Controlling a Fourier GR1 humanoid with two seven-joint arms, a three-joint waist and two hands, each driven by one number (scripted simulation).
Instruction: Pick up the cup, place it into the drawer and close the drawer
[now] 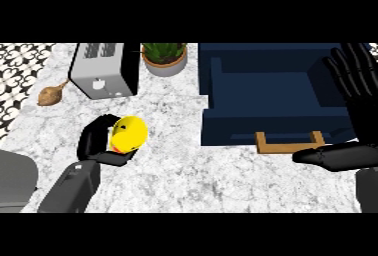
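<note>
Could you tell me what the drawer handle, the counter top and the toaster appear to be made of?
Drawer handle: likely wood, matte tan-brown.
Counter top: looks like marble or similar stone, white with grey veining.
Toaster: probably brushed metal, pale grey casing with dark sides and slots.

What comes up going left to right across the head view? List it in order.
Brown onion → toaster → yellow cup in the left hand → potted plant → open blue drawer → right hand.
</note>
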